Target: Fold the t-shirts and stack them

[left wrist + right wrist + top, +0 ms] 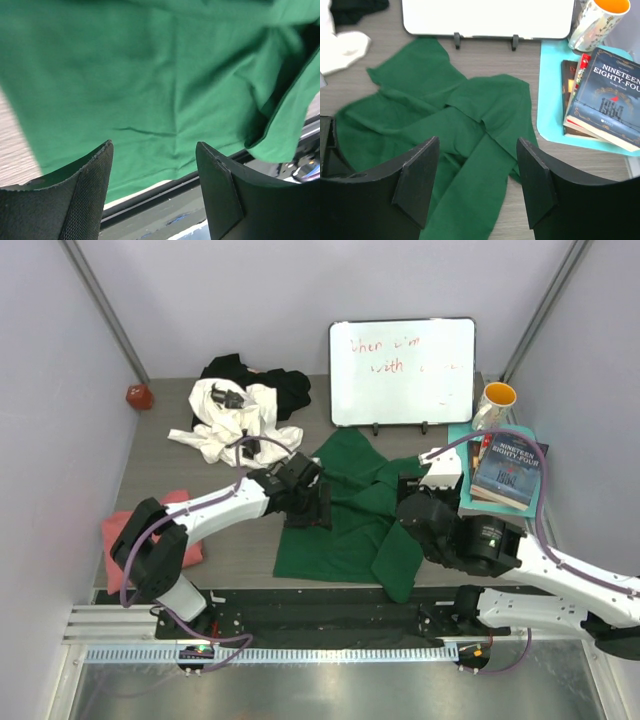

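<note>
Top external view: only the pink t-shirt is folded, nothing is stacked yet. Four t-shirts, one per colour: the dark green t-shirt lies rumpled just before the whiteboard, the white t-shirt and black t-shirt are heaped left of it, and the salmon pink t-shirt is further left. Two claws, the left claw and right claw, gape wide over the green, seemingly gripping nothing

The black tee is largely hidden behind the white tee at the far edge. The pink tee, at the left edge, is partly covered by the left arm. The writing on the whiteboard can be read only in part.
</note>
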Robot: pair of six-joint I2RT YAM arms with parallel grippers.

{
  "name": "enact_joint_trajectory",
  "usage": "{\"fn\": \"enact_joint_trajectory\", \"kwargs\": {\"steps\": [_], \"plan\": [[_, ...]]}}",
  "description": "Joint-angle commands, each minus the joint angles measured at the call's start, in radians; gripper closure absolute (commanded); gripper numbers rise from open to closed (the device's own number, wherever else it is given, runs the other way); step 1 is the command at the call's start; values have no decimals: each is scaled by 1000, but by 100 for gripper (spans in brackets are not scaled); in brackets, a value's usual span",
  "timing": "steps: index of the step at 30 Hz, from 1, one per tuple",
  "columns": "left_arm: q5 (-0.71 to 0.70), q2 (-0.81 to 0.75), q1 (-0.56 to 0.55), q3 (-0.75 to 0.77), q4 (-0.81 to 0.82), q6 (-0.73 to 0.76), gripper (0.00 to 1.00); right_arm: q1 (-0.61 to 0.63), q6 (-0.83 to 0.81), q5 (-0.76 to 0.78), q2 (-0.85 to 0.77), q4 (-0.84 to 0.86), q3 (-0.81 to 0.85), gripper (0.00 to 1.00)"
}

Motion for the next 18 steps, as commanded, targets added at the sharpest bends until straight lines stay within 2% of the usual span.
{"fn": "enact_joint_trajectory", "kwargs": {"steps": [1,6,8,9,10,12,13,18], "plan": [[22,70,-67,3,15,-13,32,-3,20,44,30,48,-61,31],[-2,151,-126,52,-99,7,33,-53,12,10,57,101,-97,30],[-11,173,-137,62,-128,10,40,-82,11,-23,70,128,-101,30],[-11,176,-137,60,-133,10,46,-94,9,-65,74,139,-104,30],[-13,177,-137,57,-133,8,67,-119,8,-83,79,151,-106,30],[-27,182,-137,45,-137,4,85,-130,2,-115,99,185,-110,31],[-33,185,-137,40,-142,2,97,-131,-5,-146,108,194,-109,31],[-100,182,-137,14,-205,-29,100,-135,-43,-195,229,251,-63,31]]}}
